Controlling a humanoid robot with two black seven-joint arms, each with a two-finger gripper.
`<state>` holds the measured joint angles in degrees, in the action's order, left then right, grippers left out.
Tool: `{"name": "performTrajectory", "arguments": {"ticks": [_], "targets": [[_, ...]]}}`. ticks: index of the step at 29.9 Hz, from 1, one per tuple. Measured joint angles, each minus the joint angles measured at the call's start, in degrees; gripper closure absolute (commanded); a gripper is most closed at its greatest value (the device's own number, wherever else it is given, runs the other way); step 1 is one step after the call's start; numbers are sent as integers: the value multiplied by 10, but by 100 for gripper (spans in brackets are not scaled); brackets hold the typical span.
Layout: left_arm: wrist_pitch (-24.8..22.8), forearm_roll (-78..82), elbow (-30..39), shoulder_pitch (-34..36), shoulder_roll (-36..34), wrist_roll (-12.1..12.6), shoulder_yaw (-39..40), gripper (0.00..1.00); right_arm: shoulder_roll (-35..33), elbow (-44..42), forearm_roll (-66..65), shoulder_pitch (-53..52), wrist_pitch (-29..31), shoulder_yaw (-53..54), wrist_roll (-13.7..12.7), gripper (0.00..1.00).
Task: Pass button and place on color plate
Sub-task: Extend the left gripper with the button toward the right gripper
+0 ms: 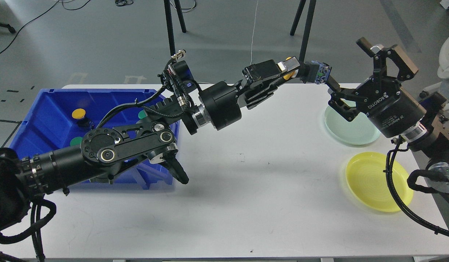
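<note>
My left gripper [289, 70] is shut on a yellow-capped push button [311, 72]. It holds the button high above the table's far edge, with the black and blue body pointing right. My right gripper [349, 65] is open. Its lower finger [333, 89] is just below and right of the button's blue end, and its upper finger [366, 45] is farther right; I cannot tell if the lower one touches. The yellow color plate [369, 196] lies at the table's right front, partly behind my right arm's cable.
A pale green plate [346, 131] lies behind the yellow one, partly under my right wrist. A blue bin [46, 116] at the left holds several yellow and green buttons. Tripod legs [307, 25] stand behind the table.
</note>
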<state>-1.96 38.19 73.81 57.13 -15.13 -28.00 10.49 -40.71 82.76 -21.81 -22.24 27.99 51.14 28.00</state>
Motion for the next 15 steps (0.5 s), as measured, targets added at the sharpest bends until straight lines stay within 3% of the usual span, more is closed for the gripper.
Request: {"name": "performTrajectory", "arguments": {"ticks": [15], "targets": [[0,0,-1,0,0,0,-2,92,16,4,-1,-9,0,-50,0,3]]}}
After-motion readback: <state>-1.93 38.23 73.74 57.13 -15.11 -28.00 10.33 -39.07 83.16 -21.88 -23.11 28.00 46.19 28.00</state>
